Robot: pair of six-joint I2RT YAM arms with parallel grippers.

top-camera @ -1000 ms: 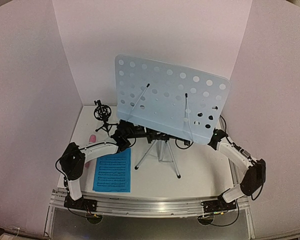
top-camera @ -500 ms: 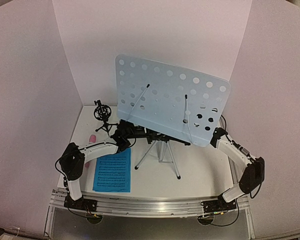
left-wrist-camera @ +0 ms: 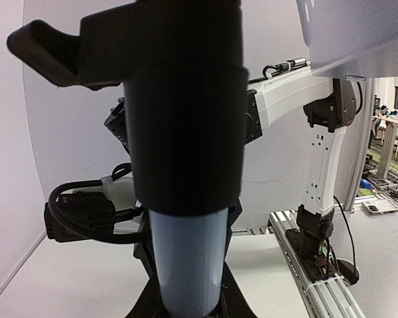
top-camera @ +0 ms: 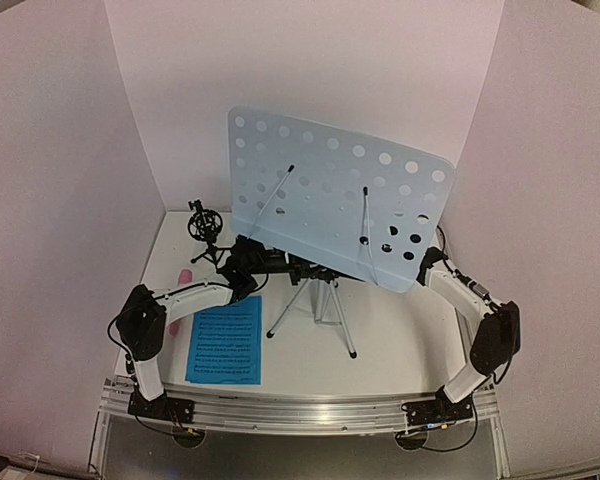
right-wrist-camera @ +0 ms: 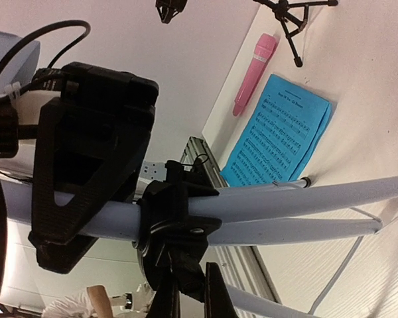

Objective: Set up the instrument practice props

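My left gripper (left-wrist-camera: 186,299) is clamped on the music stand (top-camera: 335,195). The pale tube of its pole (left-wrist-camera: 186,252) sits tight between my two fingers, just under the wide black collar (left-wrist-camera: 186,99). My right gripper (right-wrist-camera: 186,298) comes in from the other side of the same pole. Its fingers stand close together and pinch the underside of the black hub (right-wrist-camera: 179,222), where the silver tripod legs (right-wrist-camera: 285,199) branch off. From above, that gripper is hidden under the stand's perforated pale-blue desk, and only my right forearm (top-camera: 460,295) shows at the desk's lower corner. The desk leans back, its two thin page clips lying flat against it.

Everything else lies on the left-arm side of the stand, on the white table (top-camera: 410,340). The sheet music (top-camera: 225,340) lies flat just beside the nearest tripod leg, towards my bases. In the right wrist view a second blue edge peeks out from under the top page. Farther from the stand than the sheet music, the pink microphone (right-wrist-camera: 255,73) lies on its side just off the pages' far corner, and my left forearm covers most of it from above. The small black mic holder (top-camera: 205,228) stands upright on its own tripod beside the desk's left edge, towards the back wall. It is near the microphone but does not touch it.
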